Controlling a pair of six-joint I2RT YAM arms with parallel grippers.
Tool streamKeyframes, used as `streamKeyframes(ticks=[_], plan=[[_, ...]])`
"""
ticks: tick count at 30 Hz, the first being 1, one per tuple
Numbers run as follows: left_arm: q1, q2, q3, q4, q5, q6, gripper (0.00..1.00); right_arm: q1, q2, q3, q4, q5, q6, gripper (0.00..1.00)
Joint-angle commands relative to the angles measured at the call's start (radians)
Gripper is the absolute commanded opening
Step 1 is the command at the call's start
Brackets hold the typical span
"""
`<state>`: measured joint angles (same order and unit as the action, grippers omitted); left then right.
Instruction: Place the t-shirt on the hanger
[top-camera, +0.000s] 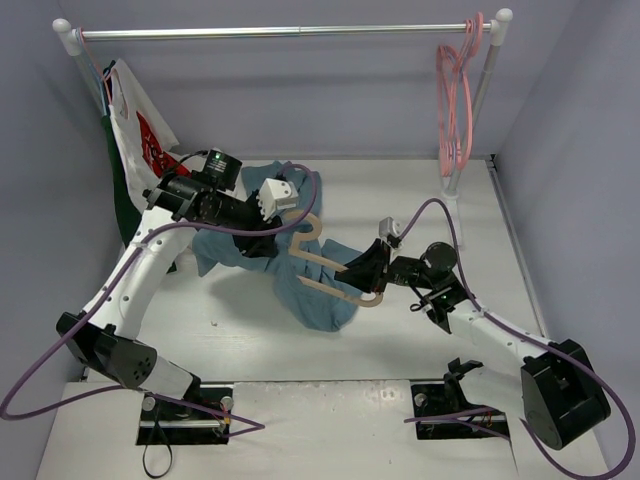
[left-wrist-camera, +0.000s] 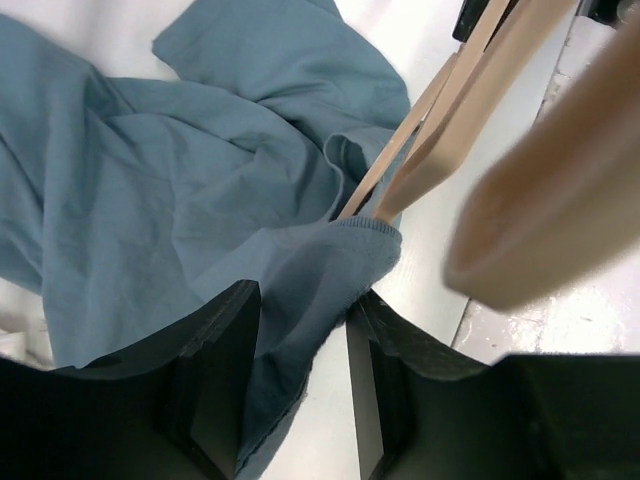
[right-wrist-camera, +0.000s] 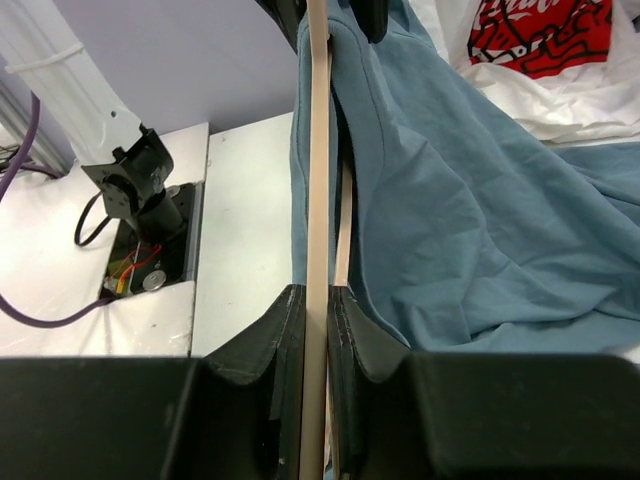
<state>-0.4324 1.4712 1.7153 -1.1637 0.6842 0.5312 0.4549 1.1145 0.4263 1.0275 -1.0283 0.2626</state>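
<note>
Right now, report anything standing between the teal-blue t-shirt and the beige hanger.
Nothing visible does. The wrinkled teal-blue cloth t-shirt, between the part-open left fingers, meets the thin beige hanger clamped in the right fingers; its end pokes into the cloth.

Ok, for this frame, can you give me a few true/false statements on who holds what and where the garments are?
1. The right fingers are clamped on the beige hanger. True.
2. The t-shirt already hangs from the rail. False: it lies mostly on the table.
3. Pink hangers hang at the right end of the rail. True.
4. The left fingers have no cloth between them. False: teal t-shirt cloth sits between them.
5. The white garment with red print lies on the right side of the table. False: it hangs at the left end of the rail.
</note>
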Motion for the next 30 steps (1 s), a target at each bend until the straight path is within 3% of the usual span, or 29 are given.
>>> streamKeyframes(ticks=[1, 24, 30], plan=[[0.009, -0.041, -0.013, -0.008, 0.083, 0.033, 0.37, -0.010, -0.007, 0.091, 0.148, -0.039, -0.002, 0.00], [0.047, -0.055, -0.063, -0.068, 0.196, 0.112, 0.37, -0.065, -0.025, 0.172, 0.072, -0.136, -0.006, 0.00], [0.049, -0.063, -0.057, -0.067, 0.199, 0.110, 0.27, -0.071, -0.024, 0.170, 0.063, -0.135, -0.010, 0.00]])
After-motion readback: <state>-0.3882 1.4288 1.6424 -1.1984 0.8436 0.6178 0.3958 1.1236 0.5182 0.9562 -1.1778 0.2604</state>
